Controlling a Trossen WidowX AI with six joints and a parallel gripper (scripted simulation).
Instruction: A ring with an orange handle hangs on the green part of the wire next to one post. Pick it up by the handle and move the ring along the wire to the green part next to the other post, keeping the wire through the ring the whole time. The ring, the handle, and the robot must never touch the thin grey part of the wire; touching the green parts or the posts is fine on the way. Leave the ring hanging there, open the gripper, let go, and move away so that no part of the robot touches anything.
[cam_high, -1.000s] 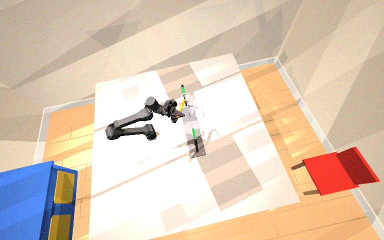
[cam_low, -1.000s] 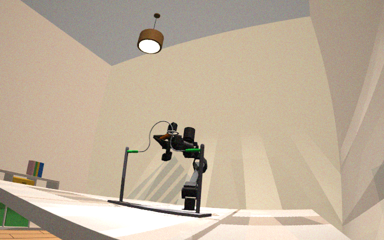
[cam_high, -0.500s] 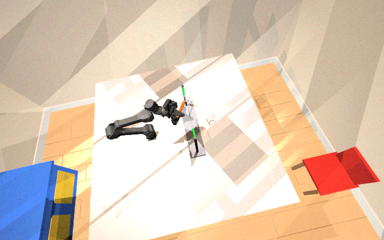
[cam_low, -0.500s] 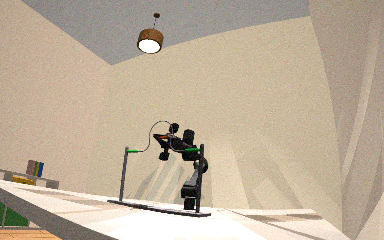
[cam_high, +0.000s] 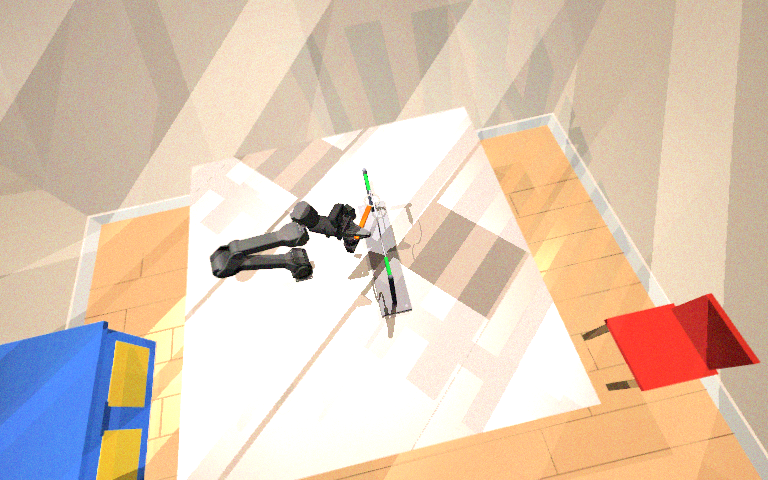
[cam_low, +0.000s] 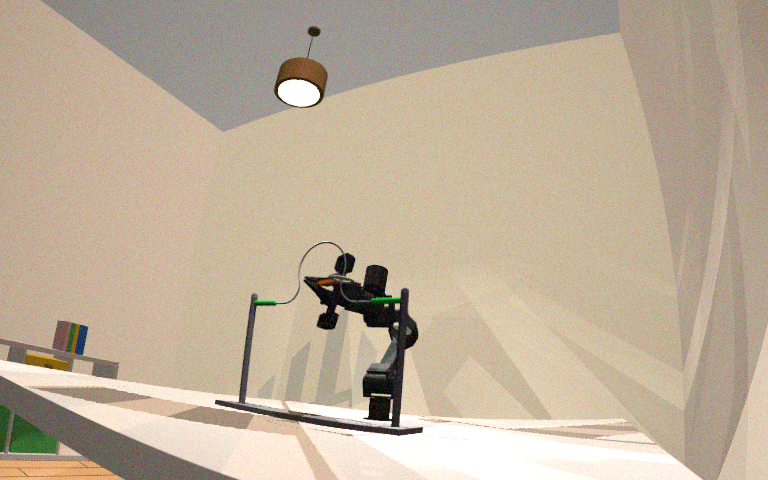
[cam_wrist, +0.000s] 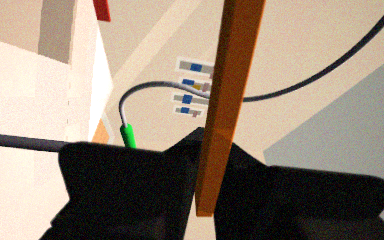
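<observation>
Orange flat-bar handle (cam_wrist: 226, 95) in pincer (cam_wrist: 205, 180), nearly level.

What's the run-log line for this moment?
end effector: shut on orange handle | ring: on grey wire mid-span, contact unclear | goal green section: not reached | release: pending

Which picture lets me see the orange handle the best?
The wrist view. There the orange handle fills the frame, a long bar clamped in the black gripper. From the top it is a short orange stick beside the wire. The exterior view shows just an orange sliver.
</observation>
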